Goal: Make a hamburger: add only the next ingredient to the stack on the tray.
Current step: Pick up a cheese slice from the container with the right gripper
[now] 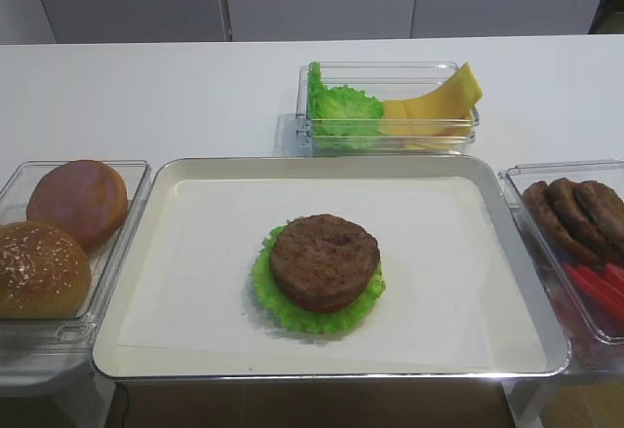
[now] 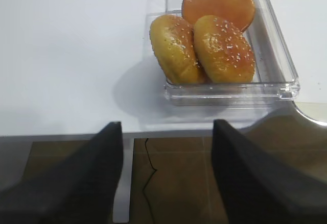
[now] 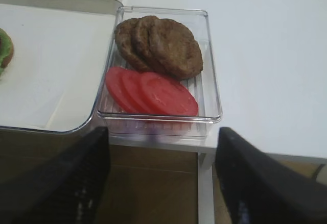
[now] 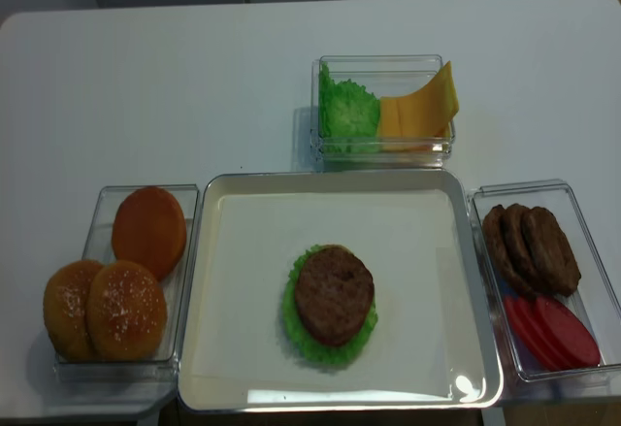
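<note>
my right gripper [image 3: 162, 183] is hanging released and empty, jaws wide, above the table edge before the container of loose patties [image 3: 159, 45] and tomato slices [image 3: 151, 92]. my left gripper [image 2: 166, 180] is also waiting open, near the buns [image 2: 204, 48]. the stack [image 4: 332, 300] is sitting in the middle of the tray [image 4: 221, 348], patty on top. the cheese slice [image 4: 419, 108] is leaning in the far container beside lettuce leaves [image 4: 347, 108], so i am judging a reach over the tray is needed.
</note>
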Controlling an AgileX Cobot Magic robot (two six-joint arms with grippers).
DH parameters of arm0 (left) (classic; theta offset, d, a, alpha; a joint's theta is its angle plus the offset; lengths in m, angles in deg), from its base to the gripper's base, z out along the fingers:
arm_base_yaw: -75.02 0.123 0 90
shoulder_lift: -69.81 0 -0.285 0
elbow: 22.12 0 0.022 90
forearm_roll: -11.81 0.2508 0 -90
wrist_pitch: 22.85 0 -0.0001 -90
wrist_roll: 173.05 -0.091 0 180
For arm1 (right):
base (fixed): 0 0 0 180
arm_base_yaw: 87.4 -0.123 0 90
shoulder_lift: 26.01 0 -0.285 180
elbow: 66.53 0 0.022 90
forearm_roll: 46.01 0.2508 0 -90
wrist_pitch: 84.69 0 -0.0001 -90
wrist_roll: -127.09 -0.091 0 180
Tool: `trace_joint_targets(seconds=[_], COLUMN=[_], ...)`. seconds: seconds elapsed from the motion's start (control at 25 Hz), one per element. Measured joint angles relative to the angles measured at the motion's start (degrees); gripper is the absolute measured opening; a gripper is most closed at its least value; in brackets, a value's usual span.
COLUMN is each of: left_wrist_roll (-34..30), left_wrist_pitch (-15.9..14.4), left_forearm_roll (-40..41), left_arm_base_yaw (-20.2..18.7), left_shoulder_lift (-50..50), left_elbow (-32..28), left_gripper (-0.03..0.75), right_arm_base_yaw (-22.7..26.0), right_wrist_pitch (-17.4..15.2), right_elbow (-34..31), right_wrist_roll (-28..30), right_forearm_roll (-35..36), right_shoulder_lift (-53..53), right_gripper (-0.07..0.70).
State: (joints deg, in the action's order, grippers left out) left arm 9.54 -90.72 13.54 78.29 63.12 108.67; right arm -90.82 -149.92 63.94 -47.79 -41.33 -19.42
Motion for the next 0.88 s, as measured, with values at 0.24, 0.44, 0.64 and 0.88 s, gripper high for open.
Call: trace_joint_targets(seconds=[0.24, 0.44, 0.64, 0.88], left_wrist_roll=[0.10, 0.10, 0.10, 0.10], left_wrist_pitch=[0.00, 0.00, 0.00, 0.00], left_forearm_roll=[0.00, 0.00, 0.00, 0.00], left_arm_base_yaw=[0.00, 0.00, 0.00, 0.00], left_shoulder_lift=[0.00, 0.00, 0.00, 0.00], left_elbow=[0.00, 0.00, 0.00, 0.00], left_gripper=[0.411, 0.411, 0.411, 0.411], right_arm_base_yaw=[0.00, 0.00, 0.00, 0.00], right_wrist_pitch=[0.00, 0.00, 0.00, 0.00], right_elbow=[0.00, 0.00, 0.00, 0.00], right_wrist_roll=[0.00, 0.00, 0.00, 0.09], right_forearm_roll=[0.00, 0.00, 0.00, 0.00], right_shoulder_lift=[0.00, 0.00, 0.00, 0.00], right_gripper=[0.505, 0.505, 0.504, 0.503])
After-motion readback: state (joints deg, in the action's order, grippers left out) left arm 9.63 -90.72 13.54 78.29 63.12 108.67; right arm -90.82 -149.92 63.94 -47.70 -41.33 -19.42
